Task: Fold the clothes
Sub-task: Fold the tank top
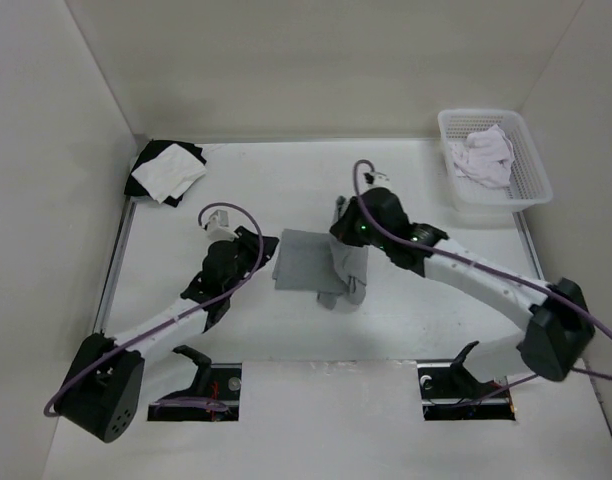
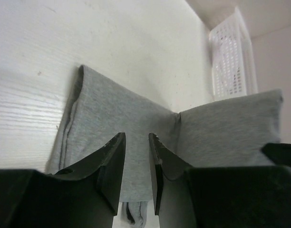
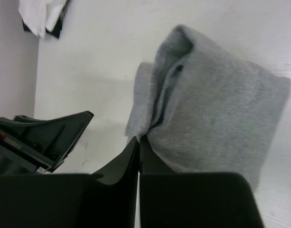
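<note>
The grey clothes [image 1: 304, 262] lie partly folded at the table's middle, with their right portion raised in a hanging fold [image 1: 348, 268]. My right gripper [image 1: 344, 243] is shut, its tips [image 3: 138, 138] pinching a bunched edge of the clothes [image 3: 217, 109]. My left gripper [image 1: 268, 250] sits at the garment's left edge. In the left wrist view its jaws [image 2: 137, 138] stand open over the flat grey fabric [image 2: 107, 118], with nothing clamped between them. The lifted part [image 2: 231, 128] rises to the right there.
A white basket [image 1: 531, 175] holding a white cloth [image 1: 483, 155] stands at the back right, and shows as a white basket [image 2: 228, 57] in the left wrist view. A black-and-white cloth pile [image 1: 166, 170] lies at the back left. White walls enclose the table.
</note>
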